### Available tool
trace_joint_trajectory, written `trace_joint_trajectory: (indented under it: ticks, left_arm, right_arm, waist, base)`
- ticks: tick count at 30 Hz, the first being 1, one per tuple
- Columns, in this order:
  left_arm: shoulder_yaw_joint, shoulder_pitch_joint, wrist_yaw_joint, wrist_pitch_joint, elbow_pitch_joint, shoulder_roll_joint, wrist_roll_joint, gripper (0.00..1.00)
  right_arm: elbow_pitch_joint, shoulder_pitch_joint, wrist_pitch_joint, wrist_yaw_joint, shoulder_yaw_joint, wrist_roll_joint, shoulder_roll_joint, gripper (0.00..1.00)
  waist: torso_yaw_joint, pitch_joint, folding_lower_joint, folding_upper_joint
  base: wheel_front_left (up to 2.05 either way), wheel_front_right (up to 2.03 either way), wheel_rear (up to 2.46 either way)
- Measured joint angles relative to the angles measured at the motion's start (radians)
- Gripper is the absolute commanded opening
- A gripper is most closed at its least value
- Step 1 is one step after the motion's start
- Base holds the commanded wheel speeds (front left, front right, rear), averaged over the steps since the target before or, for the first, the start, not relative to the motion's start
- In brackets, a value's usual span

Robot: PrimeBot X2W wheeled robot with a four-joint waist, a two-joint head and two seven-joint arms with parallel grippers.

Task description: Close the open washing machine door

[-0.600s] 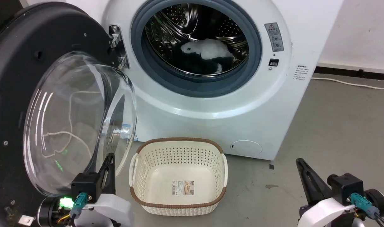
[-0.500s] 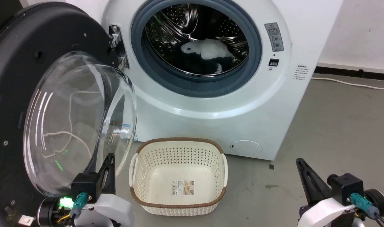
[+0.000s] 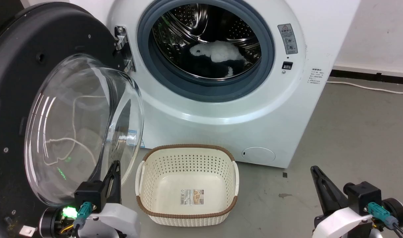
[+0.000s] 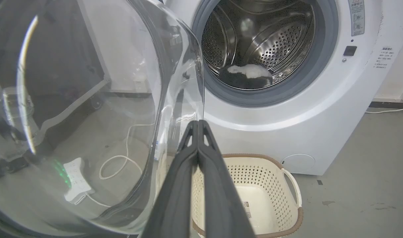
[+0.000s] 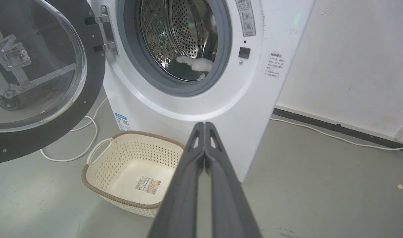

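The washing machine door stands swung wide open on the left, its black rim facing me and its clear glass bowl bulging toward the basket. The white washing machine shows its grey gasket and steel drum, with a white and dark cloth inside. My left gripper is shut, its tips just in front of the bowl's lower right edge; whether they touch it I cannot tell. In the left wrist view the left gripper sits beside the bowl's rim. My right gripper is shut, low on the right, apart from everything.
An empty cream perforated basket with a brown rim stands on the grey floor right before the washer, between my two arms. A white cable runs along the floor by the wall at the right. Another cable loops under the door.
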Motion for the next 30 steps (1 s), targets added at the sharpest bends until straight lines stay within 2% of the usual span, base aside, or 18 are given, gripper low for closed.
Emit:
trace_joint_trajectory:
  ticks: [30]
  left_arm:
    - [0.0,0.0,0.0,0.0,0.0,0.0,0.0,0.0]
  right_arm:
    - [0.0,0.0,0.0,0.0,0.0,0.0,0.0,0.0]
  waist:
    - [0.0,0.0,0.0,0.0]
  base:
    - [0.0,0.0,0.0]
